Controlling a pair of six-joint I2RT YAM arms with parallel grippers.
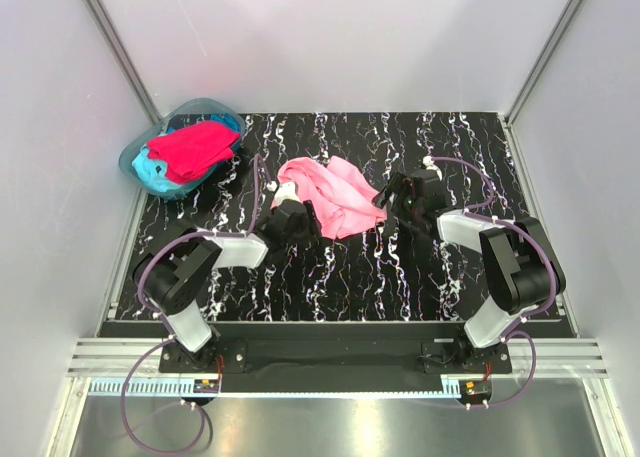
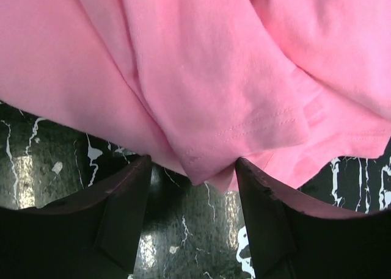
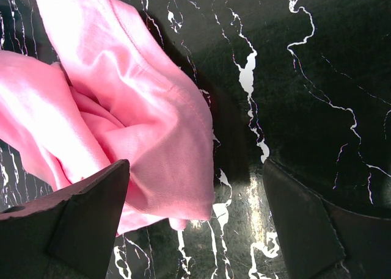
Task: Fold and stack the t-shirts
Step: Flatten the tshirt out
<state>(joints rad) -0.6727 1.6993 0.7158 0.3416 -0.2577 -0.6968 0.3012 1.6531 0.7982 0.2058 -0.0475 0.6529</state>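
Note:
The light pink t-shirt (image 1: 335, 195) lies crumpled on the black marbled table, between my two grippers. My left gripper (image 1: 290, 220) is open at its near left edge; in the left wrist view a hemmed pink corner (image 2: 208, 163) hangs just at the gap between the fingers (image 2: 125, 206). My right gripper (image 1: 405, 199) is open at the shirt's right edge; in the right wrist view a pink fold (image 3: 165, 163) lies between the fingers, nearer the left one (image 3: 91, 218). The crimson red t-shirt (image 1: 195, 147) lies on the turquoise t-shirt (image 1: 152, 169) in the tub.
The translucent blue-green tub (image 1: 205, 108) stands at the table's far left corner. White walls enclose the table (image 1: 340, 277) on three sides. Purple cables run along both arms.

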